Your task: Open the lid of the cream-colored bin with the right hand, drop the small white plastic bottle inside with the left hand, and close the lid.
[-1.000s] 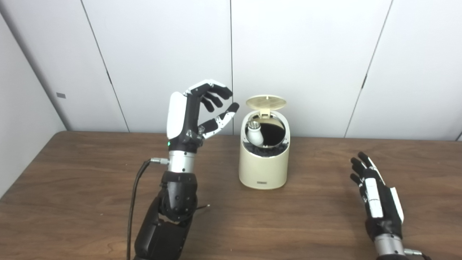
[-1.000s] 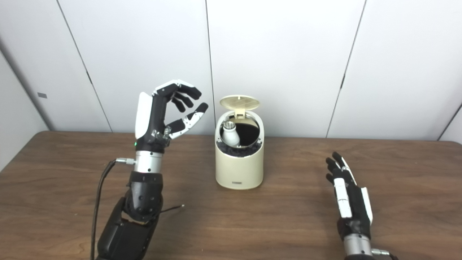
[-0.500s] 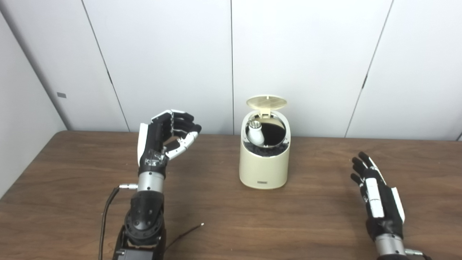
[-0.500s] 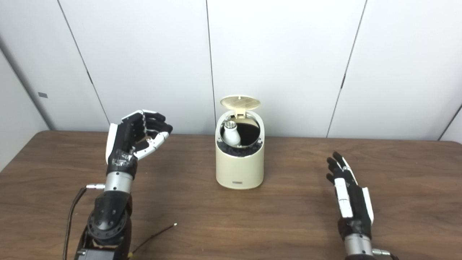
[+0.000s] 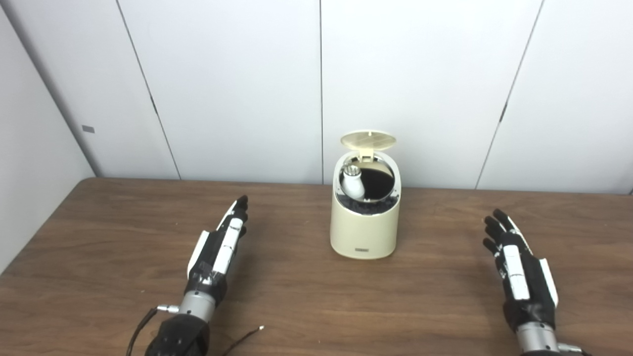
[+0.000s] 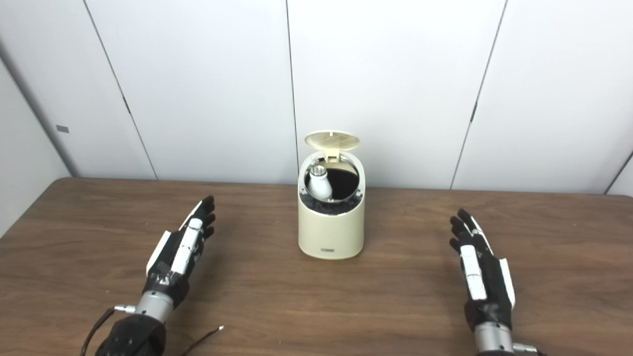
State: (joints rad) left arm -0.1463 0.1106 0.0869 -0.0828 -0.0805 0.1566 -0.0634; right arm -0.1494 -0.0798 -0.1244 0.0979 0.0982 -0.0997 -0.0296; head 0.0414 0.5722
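The cream-colored bin (image 5: 365, 227) stands in the middle of the table with its round lid (image 5: 368, 139) tipped up at the back. Inside its dark opening leans the small white plastic bottle (image 5: 352, 183), cap end up, against the left wall. My left hand (image 5: 218, 249) lies low over the table well left of the bin, fingers stretched forward, holding nothing. My right hand (image 5: 518, 269) rests open at the right, fingers straight, equally far from the bin.
The brown wooden table (image 5: 306, 296) runs to white wall panels (image 5: 237, 84) behind the bin. A thin black cable (image 5: 245, 336) trails from my left forearm onto the table near the front edge.
My left hand has come down from beside the bin's opening, moved left and toward me, and flattened out over the table. The right hand, bin, lid and bottle have stayed put.
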